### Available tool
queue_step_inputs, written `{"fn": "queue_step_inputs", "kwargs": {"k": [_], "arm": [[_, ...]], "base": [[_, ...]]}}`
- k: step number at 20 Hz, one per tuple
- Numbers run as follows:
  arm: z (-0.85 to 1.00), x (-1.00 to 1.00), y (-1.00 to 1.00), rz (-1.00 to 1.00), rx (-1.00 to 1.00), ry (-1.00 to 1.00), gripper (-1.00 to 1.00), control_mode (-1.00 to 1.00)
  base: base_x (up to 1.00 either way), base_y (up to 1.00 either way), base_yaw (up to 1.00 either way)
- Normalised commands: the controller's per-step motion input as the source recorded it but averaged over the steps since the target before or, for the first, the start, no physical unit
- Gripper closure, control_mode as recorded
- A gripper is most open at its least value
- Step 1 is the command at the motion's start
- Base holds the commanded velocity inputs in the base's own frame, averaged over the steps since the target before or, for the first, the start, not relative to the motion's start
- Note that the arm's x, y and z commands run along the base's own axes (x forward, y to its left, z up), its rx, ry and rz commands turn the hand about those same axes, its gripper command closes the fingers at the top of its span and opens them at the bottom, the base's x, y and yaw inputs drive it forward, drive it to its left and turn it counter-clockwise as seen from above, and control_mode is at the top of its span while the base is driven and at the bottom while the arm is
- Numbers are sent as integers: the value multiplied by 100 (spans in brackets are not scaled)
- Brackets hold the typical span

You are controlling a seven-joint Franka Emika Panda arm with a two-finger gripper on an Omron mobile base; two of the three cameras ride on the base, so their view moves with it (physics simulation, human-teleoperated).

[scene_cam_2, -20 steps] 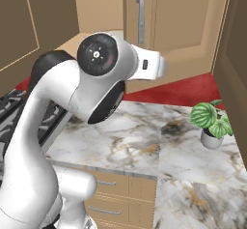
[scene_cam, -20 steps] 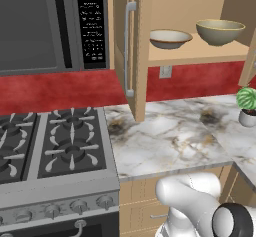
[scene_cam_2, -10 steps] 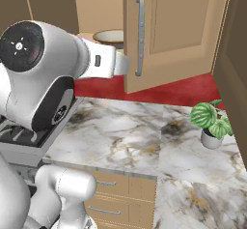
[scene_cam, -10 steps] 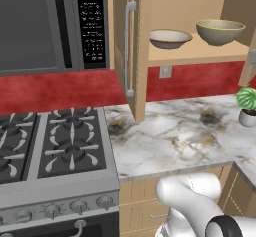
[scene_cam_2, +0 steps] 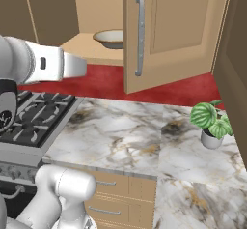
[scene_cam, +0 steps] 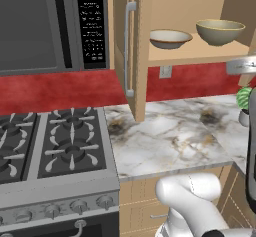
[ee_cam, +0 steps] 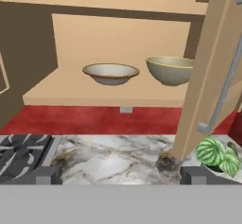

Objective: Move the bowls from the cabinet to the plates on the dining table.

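The light tan cabinet (ee_cam: 118, 34) stands open. On its wooden shelf (scene_cam: 195, 53) sit two bowls side by side. The wide, shallow cream bowl with a tan rim (ee_cam: 111, 73) (scene_cam: 170, 38) (scene_cam_2: 110, 38) is on the left. The deeper olive-beige bowl (ee_cam: 170, 70) (scene_cam: 220, 31) is to its right, partly behind the open door in the hand view. My gripper (ee_cam: 120, 176) is open and empty, facing the shelf from a distance, below bowl height. The plates and the dining table are out of view.
The open cabinet door (scene_cam_2: 164, 35) with its grey bar handle (scene_cam_2: 140, 35) juts out over the marble counter (scene_cam: 170, 136). A small potted plant (scene_cam_2: 212, 124) stands at the counter's right. A microwave (scene_cam: 50, 26) and gas stove (scene_cam: 55, 146) lie to the left.
My arm has swung left out of the middle of the right base view, uncovering the cabinet and the shallow bowl. The bowls have not moved.
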Motion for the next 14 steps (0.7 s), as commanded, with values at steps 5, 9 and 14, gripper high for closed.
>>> {"fn": "queue_step_inputs", "kwargs": {"k": [5, 9, 14], "arm": [[0, 13, 2, 0, -20, 1, -100, -100], [0, 23, 0, 0, -22, 10, -100, -100], [0, 25, 0, 0, -16, 17, -100, -100]], "base": [[0, 0, 0], [0, 0, 0], [0, 0, 0]]}}
